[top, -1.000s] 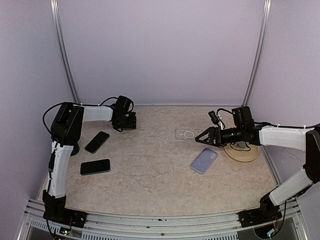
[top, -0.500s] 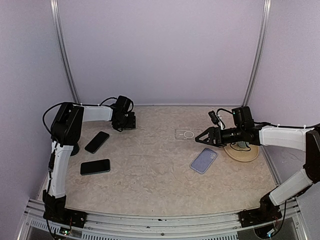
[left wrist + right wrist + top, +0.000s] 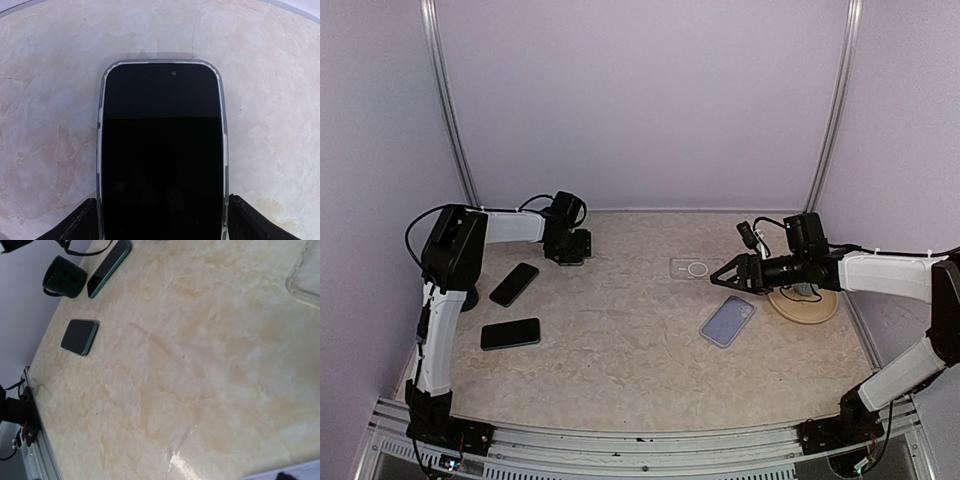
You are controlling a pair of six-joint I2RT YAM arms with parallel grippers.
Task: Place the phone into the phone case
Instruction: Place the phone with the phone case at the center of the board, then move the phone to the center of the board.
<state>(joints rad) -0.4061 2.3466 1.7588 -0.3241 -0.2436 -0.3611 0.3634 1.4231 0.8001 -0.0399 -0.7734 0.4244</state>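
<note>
The left tool [image 3: 569, 250] is hanging over the far left of the bench [image 3: 620, 360]. The phone [image 3: 162, 150] is lying flat right under it, screen up, already sitting inside a clear phone case [image 3: 99, 150] whose rim is showing round its edge. Its long axis is running straight away from the wrist, so the fingers [image 3: 80, 225] are flanking its two long sides at the near end. They are standing the phone's width apart; whether they are pressing on the case or only resting beside it cannot be told. The right tool [image 3: 723, 276] is gaping wide and empty, well apart across the bench near a lilac case [image 3: 727, 321]. The left arm is by far the nearer, so the coming move is probably turning on that straight-ahead axis.
</note>
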